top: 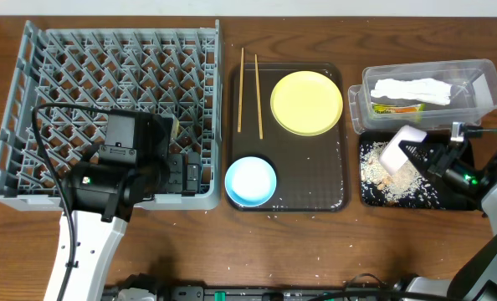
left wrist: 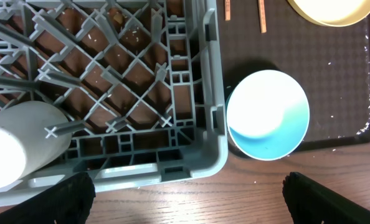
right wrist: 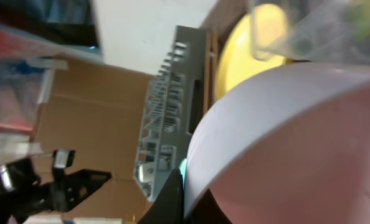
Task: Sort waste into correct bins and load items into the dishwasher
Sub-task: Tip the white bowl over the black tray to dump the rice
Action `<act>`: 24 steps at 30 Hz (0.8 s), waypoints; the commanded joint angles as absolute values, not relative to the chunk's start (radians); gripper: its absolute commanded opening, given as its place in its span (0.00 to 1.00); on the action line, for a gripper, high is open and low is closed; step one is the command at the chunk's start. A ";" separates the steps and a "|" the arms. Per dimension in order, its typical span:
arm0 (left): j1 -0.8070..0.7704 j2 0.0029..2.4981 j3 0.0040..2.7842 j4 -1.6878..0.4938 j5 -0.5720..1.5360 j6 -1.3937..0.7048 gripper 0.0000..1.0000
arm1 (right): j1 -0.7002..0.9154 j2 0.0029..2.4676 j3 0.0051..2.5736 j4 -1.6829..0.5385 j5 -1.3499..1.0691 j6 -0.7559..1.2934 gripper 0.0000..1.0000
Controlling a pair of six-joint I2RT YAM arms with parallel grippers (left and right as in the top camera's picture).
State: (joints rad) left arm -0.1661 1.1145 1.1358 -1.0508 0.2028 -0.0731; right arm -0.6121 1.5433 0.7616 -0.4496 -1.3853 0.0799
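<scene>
My right gripper (top: 417, 155) is shut on the rim of the white bowl (top: 399, 149) and holds it tilted over the black tray (top: 374, 194), where rice scraps (top: 392, 182) lie. The bowl fills the lower right part of the right wrist view (right wrist: 284, 143). The clear tub (top: 485, 84) holds the white napkin (top: 414, 89) and the green-and-yellow sachet (top: 396, 107). The yellow plate (top: 306, 102), blue bowl (top: 250, 181) and chopsticks (top: 249, 80) lie on the brown serving tray (top: 315, 180). My left gripper (left wrist: 185, 199) is open and empty over the grey dish rack's (top: 64, 75) front right corner, beside the blue bowl (left wrist: 267, 115).
A white rounded object (left wrist: 17, 149) lies in the rack near its front edge, seen in the left wrist view. Loose rice grains dot the serving tray and the wooden table (top: 315, 251). The left arm's body covers the rack's front right part.
</scene>
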 commanded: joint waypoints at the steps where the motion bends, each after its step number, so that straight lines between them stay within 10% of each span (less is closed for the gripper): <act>1: -0.169 1.111 1.162 -1.054 0.193 -0.064 0.98 | -0.597 1.535 0.765 -0.449 -1.388 0.075 0.01; 24: -0.169 1.111 1.162 -1.054 0.193 -0.064 0.98 | -0.354 1.274 0.766 -0.468 -1.166 0.152 0.01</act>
